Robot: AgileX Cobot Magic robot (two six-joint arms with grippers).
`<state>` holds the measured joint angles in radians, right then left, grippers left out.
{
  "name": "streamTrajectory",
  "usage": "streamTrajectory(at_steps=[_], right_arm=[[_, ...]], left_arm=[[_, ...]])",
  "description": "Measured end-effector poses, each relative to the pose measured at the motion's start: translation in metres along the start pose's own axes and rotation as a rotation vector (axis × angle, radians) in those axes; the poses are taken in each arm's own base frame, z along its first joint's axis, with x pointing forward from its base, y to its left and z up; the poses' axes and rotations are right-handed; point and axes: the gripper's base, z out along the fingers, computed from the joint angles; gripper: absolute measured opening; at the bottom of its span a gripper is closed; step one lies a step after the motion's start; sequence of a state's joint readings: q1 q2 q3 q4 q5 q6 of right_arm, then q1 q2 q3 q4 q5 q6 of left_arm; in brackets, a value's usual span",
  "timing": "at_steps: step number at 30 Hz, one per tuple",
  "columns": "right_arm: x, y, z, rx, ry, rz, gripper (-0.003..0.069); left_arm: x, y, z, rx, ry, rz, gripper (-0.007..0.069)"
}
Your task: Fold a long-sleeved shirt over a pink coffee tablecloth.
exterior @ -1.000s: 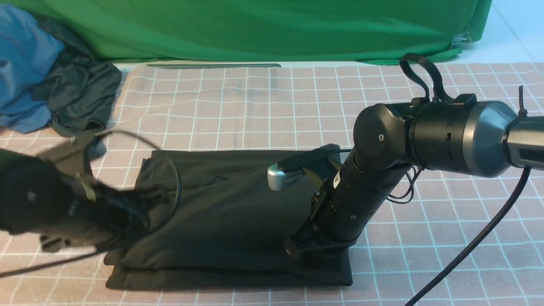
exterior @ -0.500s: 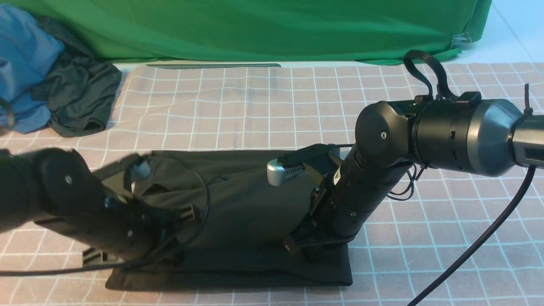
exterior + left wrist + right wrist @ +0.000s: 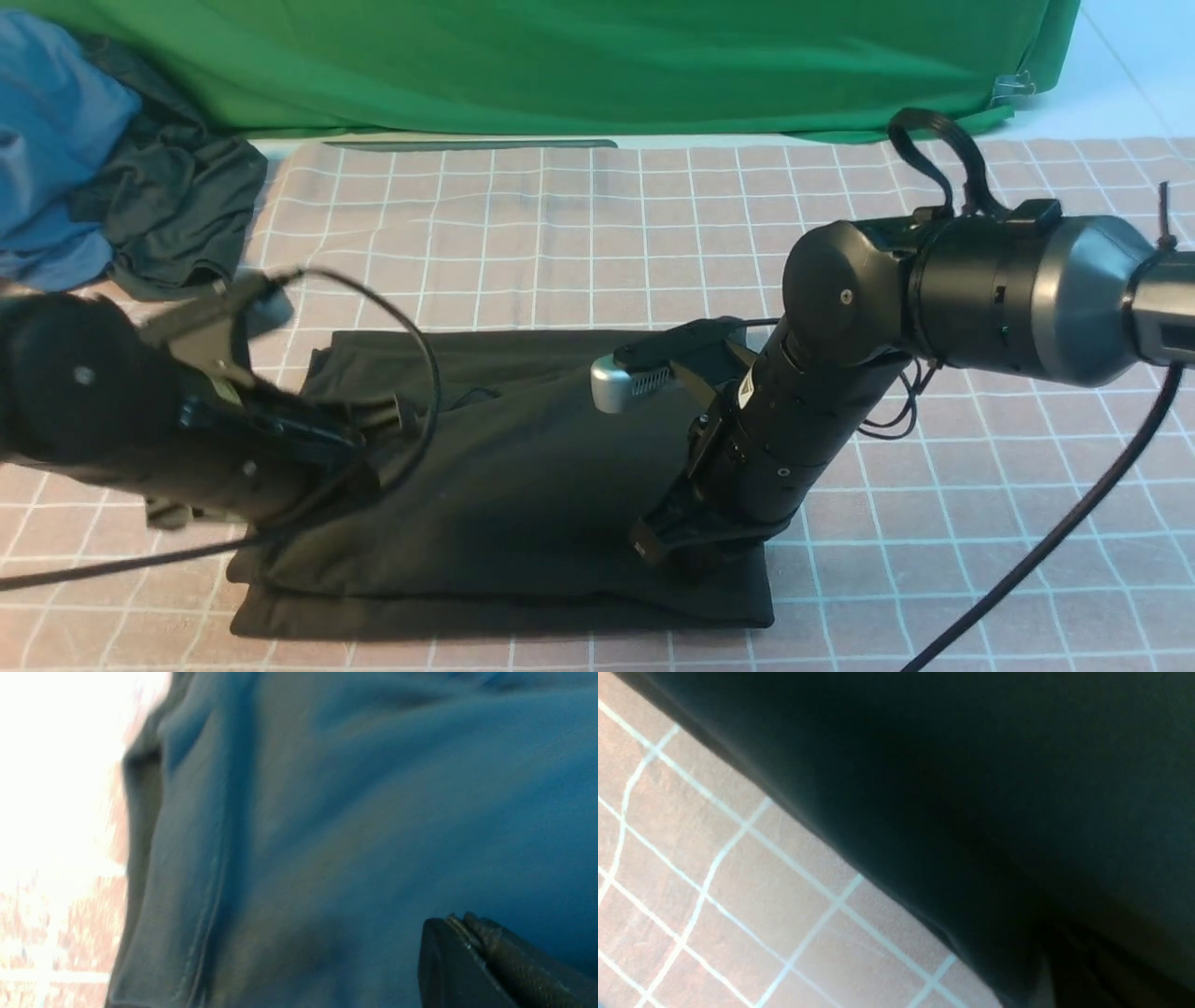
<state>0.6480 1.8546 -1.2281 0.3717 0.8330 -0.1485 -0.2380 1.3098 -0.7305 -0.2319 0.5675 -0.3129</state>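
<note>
The long-sleeved shirt (image 3: 523, 485) lies folded into a dark block on the pink coffee tablecloth (image 3: 597, 243). In the last second the left tool (image 3: 373, 425), its jaws together, swings across the shirt's left edge and comes back over the upper layer. The right tool (image 3: 686, 551), jaws together, keeps pressing the near right corner. This looks like smoothing, so the folding seems nearly done.

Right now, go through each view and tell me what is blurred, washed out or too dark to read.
Front view: sharp overall, but the left arm is motion-blurred. Left wrist view: the shirt is smeared and tinted blue, and the tablecloth is blown out to white. Right wrist view: the shirt fills much of the frame as near-featureless black; the tablecloth grid stays readable, slightly soft.
</note>
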Motion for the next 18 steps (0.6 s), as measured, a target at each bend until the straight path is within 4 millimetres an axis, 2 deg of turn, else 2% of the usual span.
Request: streamTrajectory(at_steps=[4, 10, 15, 18], right_arm=[[0.0, 0.006, -0.021, -0.003, -0.053, -0.005, 0.0036], [0.001, 0.011, -0.043, 0.001, -0.114, -0.032, 0.0036], [0.002, 0.011, -0.046, 0.007, -0.118, -0.04, 0.0036], [0.002, 0.01, -0.046, 0.018, -0.116, -0.048, 0.0036]], left_arm=[[-0.013, 0.0, -0.016, -0.036, -0.128, -0.013, 0.0047], [-0.042, -0.011, -0.038, -0.093, -0.176, -0.004, 0.0047], [-0.057, -0.019, -0.038, -0.104, -0.167, -0.007, 0.0047], [-0.061, -0.021, -0.03, -0.106, -0.152, 0.013, 0.0047]])
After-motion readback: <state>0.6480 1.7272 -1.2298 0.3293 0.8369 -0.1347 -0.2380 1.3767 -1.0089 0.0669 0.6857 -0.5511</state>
